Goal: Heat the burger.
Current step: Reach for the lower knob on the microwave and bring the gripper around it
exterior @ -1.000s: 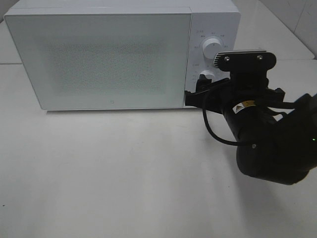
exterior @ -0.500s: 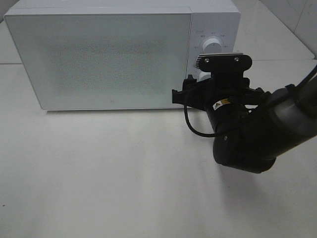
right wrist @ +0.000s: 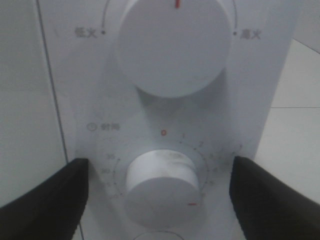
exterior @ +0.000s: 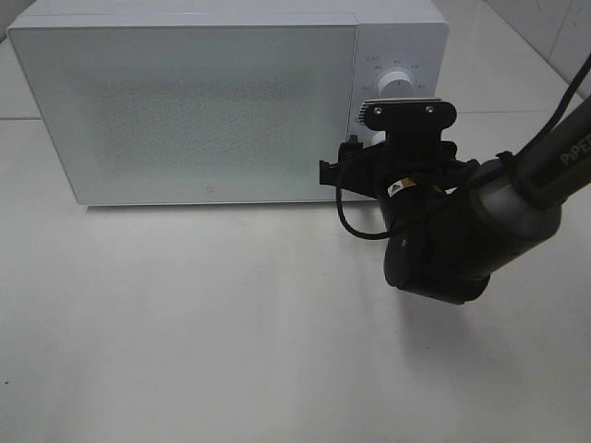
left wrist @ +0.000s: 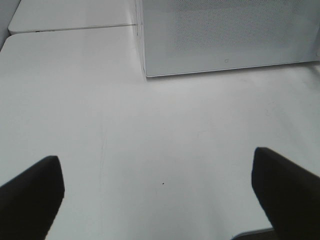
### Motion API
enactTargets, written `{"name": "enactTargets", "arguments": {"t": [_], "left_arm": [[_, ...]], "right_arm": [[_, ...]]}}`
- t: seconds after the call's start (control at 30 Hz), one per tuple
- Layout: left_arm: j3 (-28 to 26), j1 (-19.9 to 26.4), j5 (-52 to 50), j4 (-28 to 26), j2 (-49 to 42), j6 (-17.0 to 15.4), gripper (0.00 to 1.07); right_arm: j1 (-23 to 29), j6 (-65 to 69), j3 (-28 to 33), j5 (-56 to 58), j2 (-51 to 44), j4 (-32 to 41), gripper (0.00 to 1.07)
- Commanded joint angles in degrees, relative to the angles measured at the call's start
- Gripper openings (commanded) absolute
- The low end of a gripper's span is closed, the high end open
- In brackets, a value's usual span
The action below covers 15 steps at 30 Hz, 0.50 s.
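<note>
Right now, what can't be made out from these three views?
The burger: in no view; the microwave door is shut and frosted, hiding the inside.
Lower knob: exterior high view, covered by the right arm.
Timer numerals: right wrist view, blurred, mostly unreadable.
Left gripper: outside the exterior high view; the left wrist view's edge cuts off all but its fingertips.

The right arm [exterior: 434, 263] has a bulky, rounded black wrist housing and a black forearm tube printed with white "PiPER" lettering [exterior: 574, 146]. Its flat black camera plate with a ribbed silver edge [exterior: 409, 113] carries two silver screws. Just below that plate is a small yellow-and-white warning sticker [exterior: 400, 187]. Lower and left of the plate loops a thin black cable [exterior: 340, 217]. The right gripper [right wrist: 160, 170] and the left gripper [left wrist: 156, 160] have blunt matte-black fingers.
</note>
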Motion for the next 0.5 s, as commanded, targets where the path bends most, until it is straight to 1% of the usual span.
{"name": "enactTargets", "arguments": {"t": [0.03,0.23,0.3,0.33,0.37,0.4,0.43,0.47,0.5], "left_arm": [[0.2,0.2,-0.5,-0.1,-1.3,0.1,0.96],[0.2,0.2,-0.5,-0.1,-1.3,0.1,0.96],[0.2,0.2,-0.5,-0.1,-1.3,0.1,0.96],[0.2,0.2,-0.5,-0.1,-1.3,0.1,0.96],[0.2,0.2,-0.5,-0.1,-1.3,0.1,0.96],[0.2,0.2,-0.5,-0.1,-1.3,0.1,0.96],[0.2,0.2,-0.5,-0.1,-1.3,0.1,0.96],[0.2,0.2,-0.5,-0.1,-1.3,0.1,0.96],[0.2,0.2,-0.5,-0.1,-1.3,0.1,0.96]], "right_arm": [[-0.7,0.2,-0.8,-1.9,-0.1,-0.3,0.75],[-0.7,0.2,-0.9,-1.5,-0.1,-0.3,0.74],[-0.7,0.2,-0.9,-1.2,-0.1,-0.7,0.67],[-0.7,0.2,-0.9,-1.2,-0.1,-0.7,0.67],[-0.7,0.2,-0.9,-0.5,-0.1,-0.7,0.59],[-0.7,0.2,-0.9,-0.3,-0.1,-0.7,0.55],[-0.7,0.2,-0.9,-0.3,-0.1,-0.7,0.55],[-0.7,0.7,-0.9,-0.1,-0.1,-0.7,0.45],[-0.7,0.7,-0.9,-0.1,-0.1,-0.7,0.45]]}}
